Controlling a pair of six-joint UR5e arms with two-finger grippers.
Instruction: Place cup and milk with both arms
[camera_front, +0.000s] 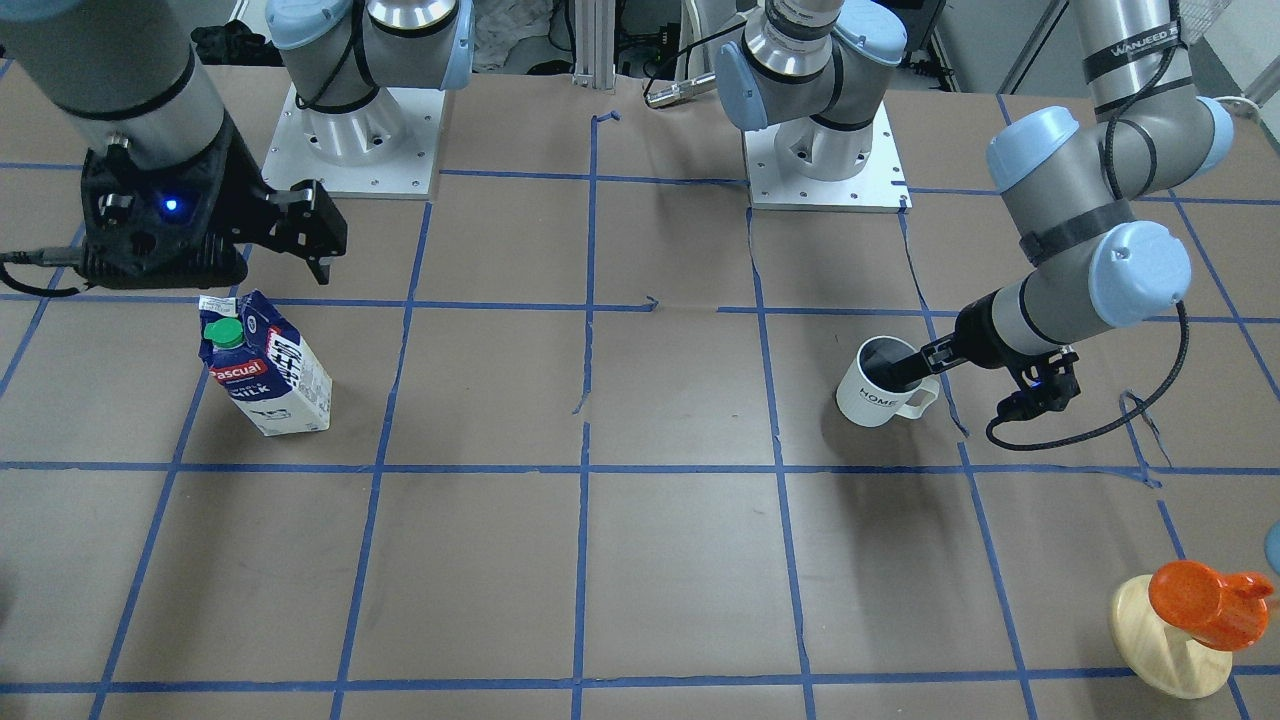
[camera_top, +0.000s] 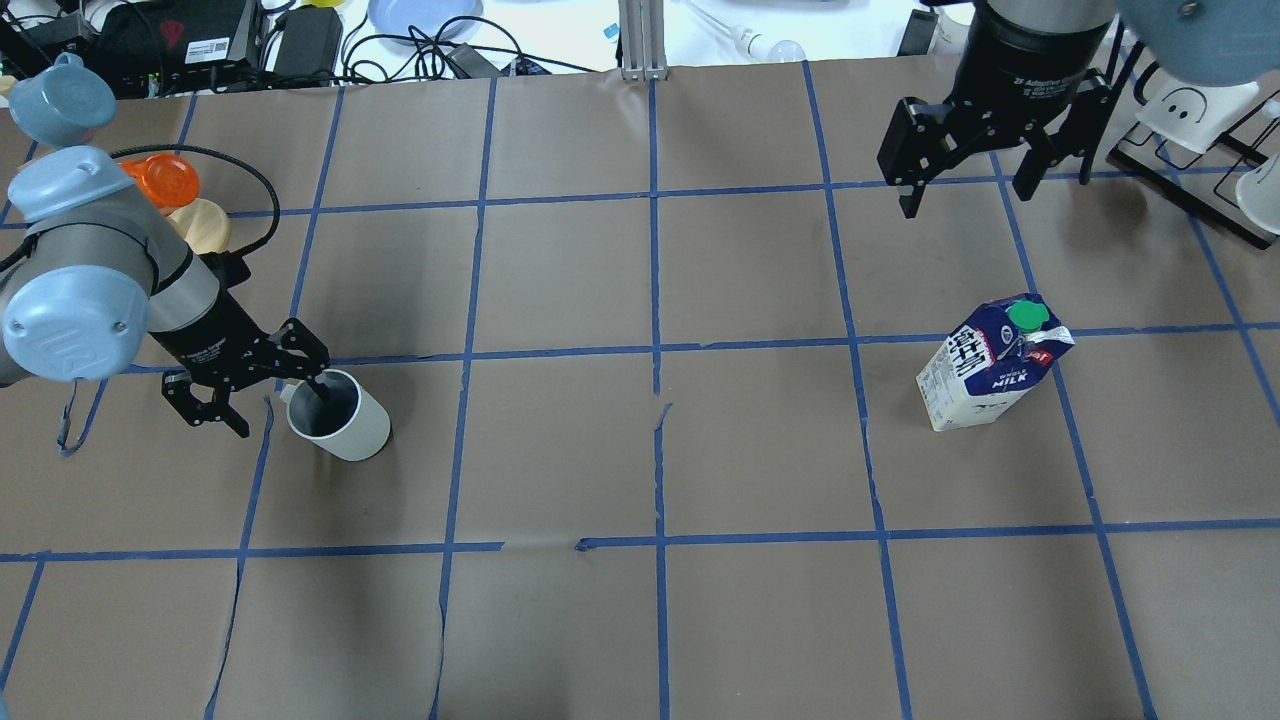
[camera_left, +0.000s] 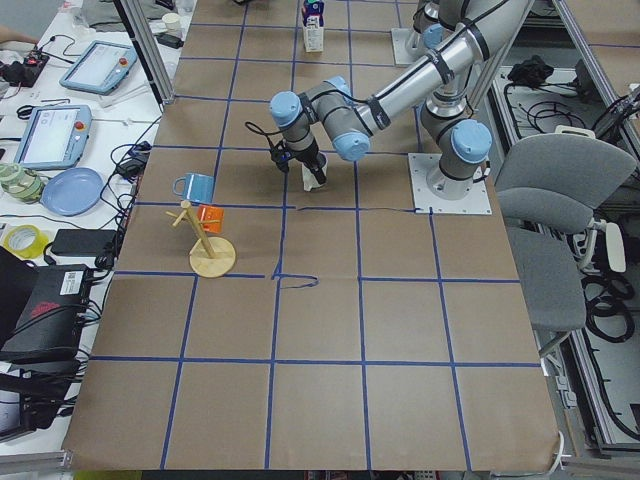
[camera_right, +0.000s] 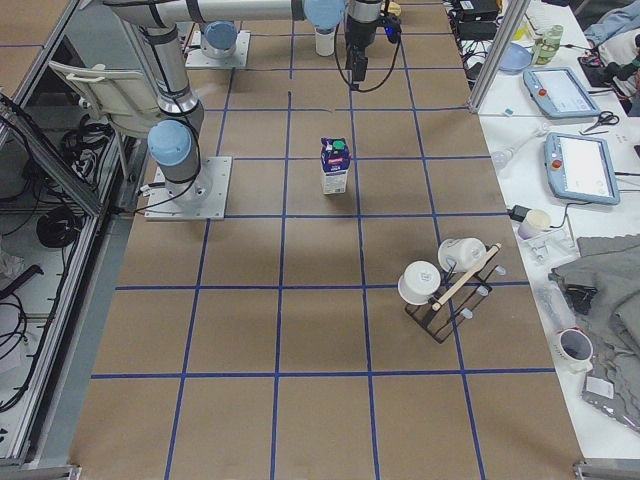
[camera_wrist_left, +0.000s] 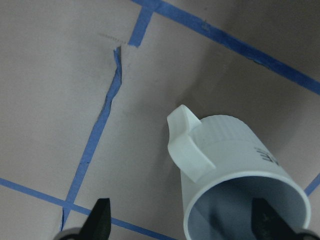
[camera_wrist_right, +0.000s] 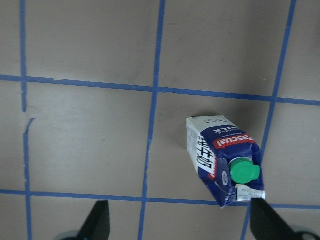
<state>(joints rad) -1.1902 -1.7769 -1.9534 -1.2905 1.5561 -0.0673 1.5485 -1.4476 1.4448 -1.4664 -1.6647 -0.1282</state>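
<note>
Early stage: the left end effector (camera_top: 285, 408), unclenched, straddles the wall of the white ceramic mug (camera_top: 350, 428) (1 finger inside), while the right end effector (camera_top: 967, 200) hangs released near the upright blue-and-white milk carton (camera_top: 985, 375) on the desk (camera_top: 650, 300).

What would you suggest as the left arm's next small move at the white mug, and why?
Probably shut the jaws of the left arm on the wall of the white ceramic mug: they stand open, one finger inside its dark interior, the other outside on the handle side.
</note>
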